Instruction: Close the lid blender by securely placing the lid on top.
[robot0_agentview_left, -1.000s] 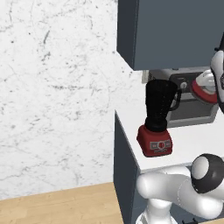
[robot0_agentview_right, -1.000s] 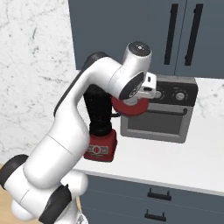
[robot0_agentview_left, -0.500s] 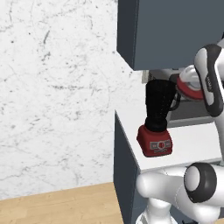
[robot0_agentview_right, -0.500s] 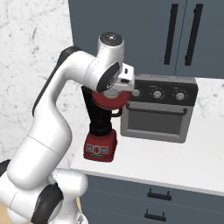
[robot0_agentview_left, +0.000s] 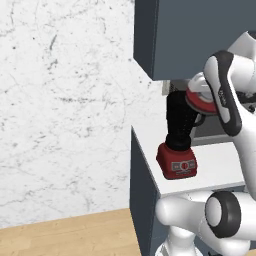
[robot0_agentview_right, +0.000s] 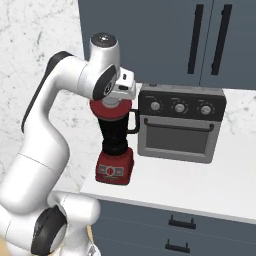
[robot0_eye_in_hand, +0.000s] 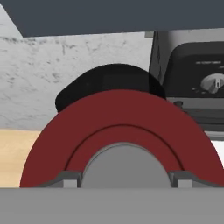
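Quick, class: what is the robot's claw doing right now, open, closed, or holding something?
Claw: closed on the lid, carrying it right at the top of the blender jar.

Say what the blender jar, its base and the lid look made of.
Jar: dark tinted plastic or glass, slightly see-through; which one is unclear. Base: matte red plastic, boxy, with a button panel. Lid: matte red, likely plastic, with a grey centre knob.
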